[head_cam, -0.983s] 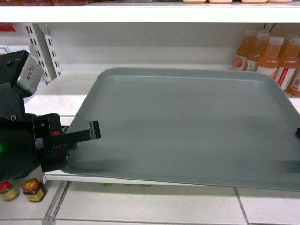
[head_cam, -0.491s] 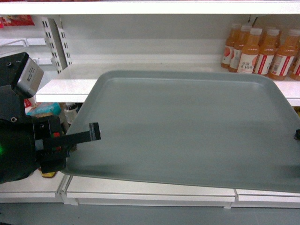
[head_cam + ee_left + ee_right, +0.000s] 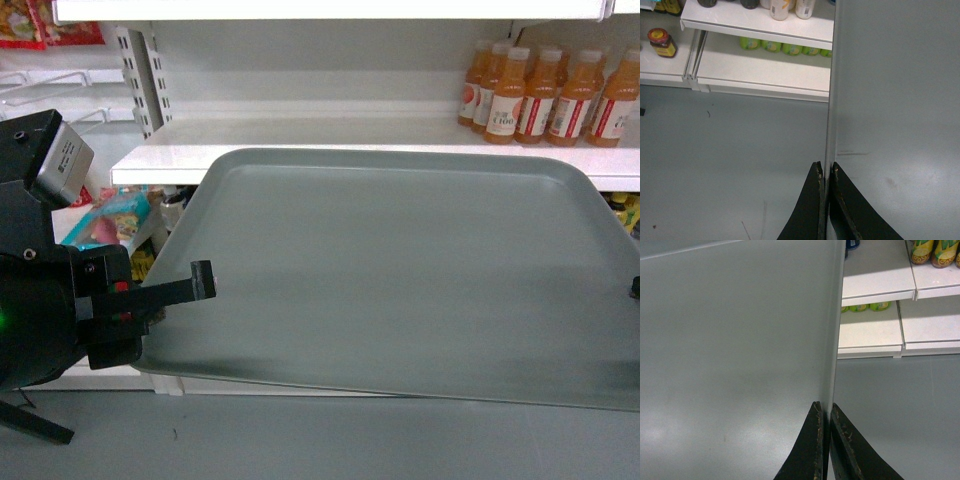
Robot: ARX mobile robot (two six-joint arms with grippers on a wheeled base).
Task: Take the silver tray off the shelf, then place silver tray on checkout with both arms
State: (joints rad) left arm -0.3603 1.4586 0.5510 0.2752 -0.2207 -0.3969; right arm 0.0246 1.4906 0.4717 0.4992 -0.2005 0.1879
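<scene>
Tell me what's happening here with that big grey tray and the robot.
The robot is carrying the silver tray with both arms. The left end effector is clamped on the tray's left rim and the right end effector on its right rim, as each wrist view shows. The tray is held roughly level in front of the white shelf, with grey floor visible under its near edge, so it looks clear of the shelf board. Orange drink bottles stand on the shelf behind. No checkout counter is in view.

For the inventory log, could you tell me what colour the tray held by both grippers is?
The silver tray is plain matte grey-green, without pattern; the head view shows it best.
</scene>
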